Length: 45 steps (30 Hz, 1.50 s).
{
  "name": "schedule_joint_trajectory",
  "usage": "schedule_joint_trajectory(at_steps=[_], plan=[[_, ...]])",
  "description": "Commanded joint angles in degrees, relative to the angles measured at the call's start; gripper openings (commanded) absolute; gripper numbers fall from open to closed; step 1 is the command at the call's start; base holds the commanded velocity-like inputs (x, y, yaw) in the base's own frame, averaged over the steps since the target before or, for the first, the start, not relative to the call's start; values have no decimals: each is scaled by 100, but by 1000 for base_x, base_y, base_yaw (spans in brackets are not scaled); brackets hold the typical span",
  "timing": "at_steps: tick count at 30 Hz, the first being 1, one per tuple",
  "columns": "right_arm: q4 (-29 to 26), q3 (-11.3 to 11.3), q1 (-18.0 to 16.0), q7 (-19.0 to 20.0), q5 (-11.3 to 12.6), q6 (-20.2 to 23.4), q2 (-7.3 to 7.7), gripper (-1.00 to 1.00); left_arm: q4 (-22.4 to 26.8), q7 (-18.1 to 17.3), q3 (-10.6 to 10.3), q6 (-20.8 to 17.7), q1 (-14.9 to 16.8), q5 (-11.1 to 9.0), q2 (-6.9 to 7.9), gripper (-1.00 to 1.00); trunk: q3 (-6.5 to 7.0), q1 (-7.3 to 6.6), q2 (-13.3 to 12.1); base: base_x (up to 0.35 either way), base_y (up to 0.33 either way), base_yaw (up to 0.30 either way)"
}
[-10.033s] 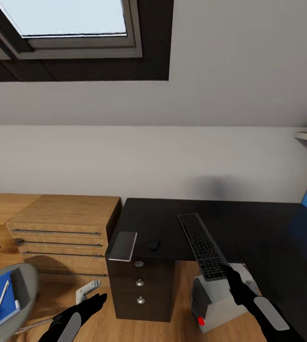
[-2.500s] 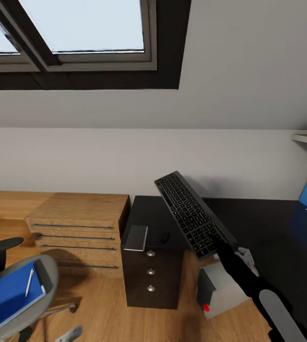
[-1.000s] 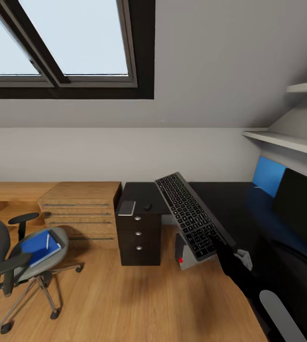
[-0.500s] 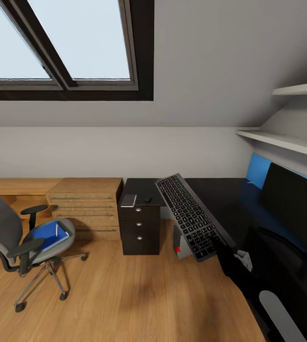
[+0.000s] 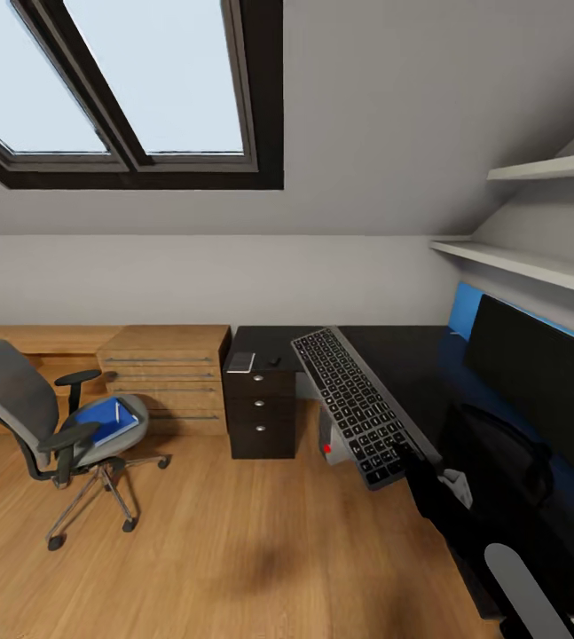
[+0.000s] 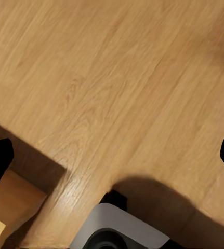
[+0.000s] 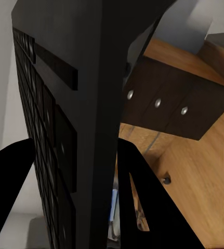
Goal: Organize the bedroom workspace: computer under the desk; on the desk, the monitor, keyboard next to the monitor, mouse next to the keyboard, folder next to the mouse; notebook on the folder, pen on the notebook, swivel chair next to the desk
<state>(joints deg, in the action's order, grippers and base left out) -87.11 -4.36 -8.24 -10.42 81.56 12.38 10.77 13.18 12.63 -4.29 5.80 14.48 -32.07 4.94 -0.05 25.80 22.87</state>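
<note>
In the head view, the right gripper (image 5: 408, 455) sits low and right of centre, its jaws clamped on the near short end of the keyboard (image 5: 355, 404). The board rises tilted from that grip toward the frame's middle, above the front edge of the desk (image 5: 428, 368). The step in hand looks like carrying the keyboard over to the monitor (image 5: 539, 386), which stands at the right edge of the frame. Held by one end, the long board probably levers against the grip, so it would be wise to level it first, lower it flat onto bare desktop in front of the screen, and clear the monitor's stand before letting go. The keyboard is slim and dark grey with rows of black keys. Behind it, the computer (image 5: 326, 441) shows its red dot under the desk. At the left of the frame the swivel chair (image 5: 45, 424) stands well apart from the desk, with the blue folder (image 5: 102, 425) on its seat.

In the left wrist view, the left gripper (image 6: 112, 155) is spread wide over wooden floor (image 6: 112, 93), one dark fingertip at each side edge, holding nothing.

In the right wrist view, the keyboard (image 7: 65, 93) runs as a dark slab up the middle between the black fingers (image 7: 143, 202), keys at the left. The drawer unit (image 7: 169, 104) with round knobs lies to the right.
</note>
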Motion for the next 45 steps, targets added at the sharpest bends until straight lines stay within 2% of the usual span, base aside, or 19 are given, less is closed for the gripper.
schedule_joint_trajectory(at_steps=[1, 10, 14, 15, 18, 19, 21, 22, 26, 33, 34, 35, 36, 45], plan=[[-8, -9, -2, -39, 55, -8, 0, -100, 1, 34, -46, 18, 2, -44, 0, 100, -3, -1, 5, -342, -129, 0], [158, -12, -2, -33, 96, 7, -7, -100, 1, 45, -53, 3, 2, -36, -16, 100, -3, -1, 5, -335, -146, 0], [378, -12, -2, -34, 236, -8, -12, -100, 1, 40, -50, 12, 2, -36, -15, 100, -3, -1, 5, -161, -114, 0], [508, -10, -2, -34, 328, -11, -12, -100, 1, 40, -50, 14, 2, -36, -15, 100, -3, -1, 5, -62, -45, 0], [832, 81, -2, -31, 818, -36, -13, -100, -7, 37, -53, 20, 2, -36, -15, 100, -3, -1, 5, -22, -16, 0], [914, 209, -2, -30, 1160, -128, -13, -100, -90, 38, -54, 25, 2, -23, -12, 100, -3, -1, 5, -3, -125, 0], [927, 240, -2, -30, 1217, -182, -13, -100, -118, 38, -54, 25, 2, -18, -13, 100, -3, -1, 5, -2, -176, 0], [993, 277, -2, -30, 1291, -374, -13, -100, -150, 38, -55, 26, 2, -12, -11, 100, -3, -1, 5, -1, -269, 0], [1146, 294, -10, -34, 1324, -700, -13, -100, -165, 38, -53, 34, 1, -10, -11, 100, -3, -1, 5, 0, -294, 0], [1181, 295, -17, -83, 1327, -752, -13, -100, -166, 38, -53, 35, 2, -9, -11, 100, -3, -1, 5, 0, -307, 0], [1276, 292, -29, -107, 1327, -754, -13, -100, -169, 38, -53, 75, 2, -12, -11, 100, -3, -1, 5, 0, -308, 0], [1757, 288, -105, -124, 1337, -747, -13, -100, -295, 25, -55, 513, 2, -16, -18, 100, -3, -1, 5, 0, -270, 0], [1815, 287, -124, -125, 1337, -747, -15, -100, -331, 23, -55, 575, 2, -14, -18, 100, -3, -1, 5, 0, -195, 0], [2128, 287, -220, -126, 1327, -756, -21, -100, -403, 20, -55, 714, 2, -6, -19, 100, -3, -1, 5, 1, -37, 0]])
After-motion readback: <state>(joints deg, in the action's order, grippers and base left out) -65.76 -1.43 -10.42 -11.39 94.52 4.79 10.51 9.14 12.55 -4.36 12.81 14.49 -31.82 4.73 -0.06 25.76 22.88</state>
